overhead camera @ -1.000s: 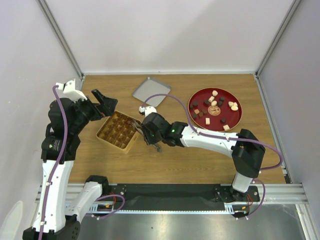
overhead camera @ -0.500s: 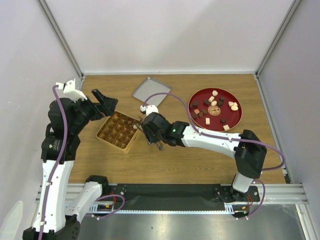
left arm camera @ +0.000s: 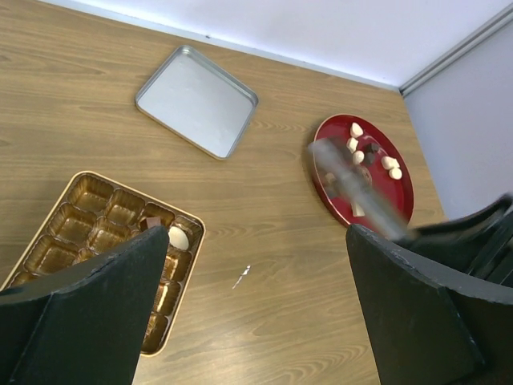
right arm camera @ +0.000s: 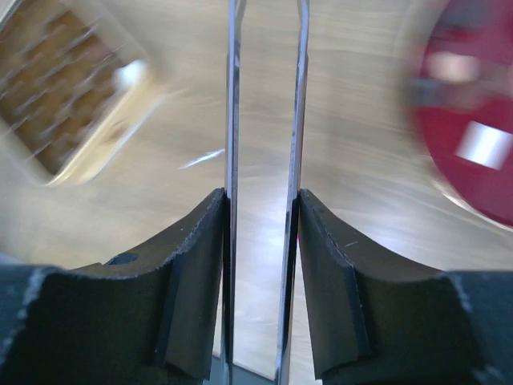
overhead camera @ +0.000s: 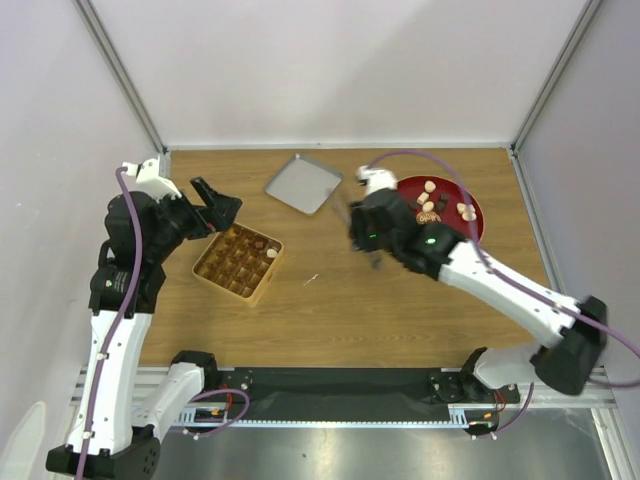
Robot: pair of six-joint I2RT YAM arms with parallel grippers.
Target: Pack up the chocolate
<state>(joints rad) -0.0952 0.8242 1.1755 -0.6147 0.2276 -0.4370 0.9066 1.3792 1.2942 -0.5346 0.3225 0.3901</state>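
The chocolate (left arm camera: 356, 130) is seen mostly on the red plate (left arm camera: 398, 195) at far right, with two pieces in the box (left arm camera: 90, 193) at left. The tongs (right arm camera: 232, 120) are gripped by the right jaws, and the left jaws are spread wide.

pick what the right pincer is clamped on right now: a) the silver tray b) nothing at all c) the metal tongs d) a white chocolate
c: in the right wrist view the right pincer is shut on the two thin blades of the metal tongs.

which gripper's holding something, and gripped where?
Right gripper holds the metal tongs, squeezed across both arms, tips projecting forward. Left gripper is open, holding nothing.
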